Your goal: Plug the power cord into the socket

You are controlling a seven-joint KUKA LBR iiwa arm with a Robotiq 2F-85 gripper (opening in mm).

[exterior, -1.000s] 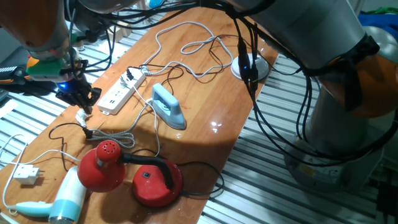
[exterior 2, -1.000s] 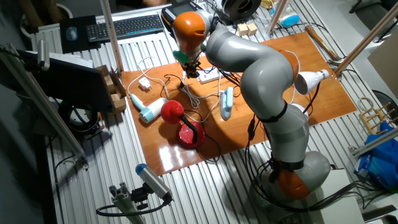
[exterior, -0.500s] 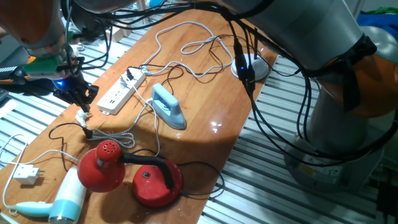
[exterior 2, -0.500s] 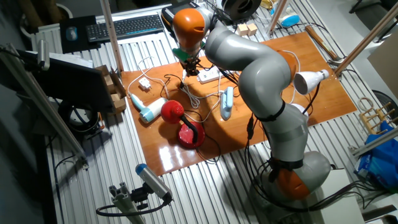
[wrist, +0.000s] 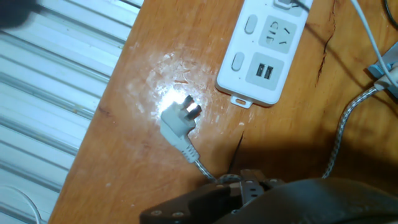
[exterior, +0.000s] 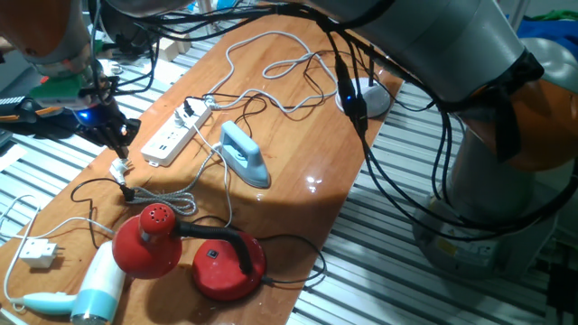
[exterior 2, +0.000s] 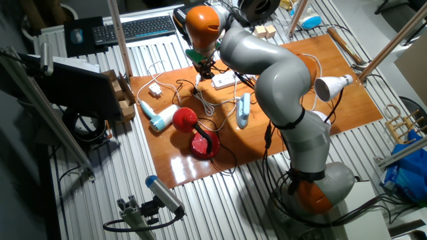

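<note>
The white power strip (exterior: 176, 134) lies at the table's left side, also in the other fixed view (exterior 2: 223, 81) and at the top of the hand view (wrist: 264, 53). The thin black power cord (exterior: 90, 186) lies in front of it and ends in a small black plug (exterior: 128, 192) on the wood. My gripper (exterior: 116, 144) hovers left of the strip, above the table edge, its jaws close together and empty; its dark fingertips (wrist: 239, 186) fill the hand view's bottom. A white plug (wrist: 180, 121) of the braided cord lies under it, prongs up.
A blue-white iron (exterior: 244, 153) lies right of the strip. A red lamp (exterior: 149, 239), a hair dryer (exterior: 90, 289) and a small white adapter block (exterior: 38, 253) are at the near end. A smooth white cord (exterior: 271, 54) loops at the far end. The table edge (wrist: 102, 106) is close on the left.
My gripper has barely moved and is still above the white plug. The plugs, the cords and the power strip have not moved.
</note>
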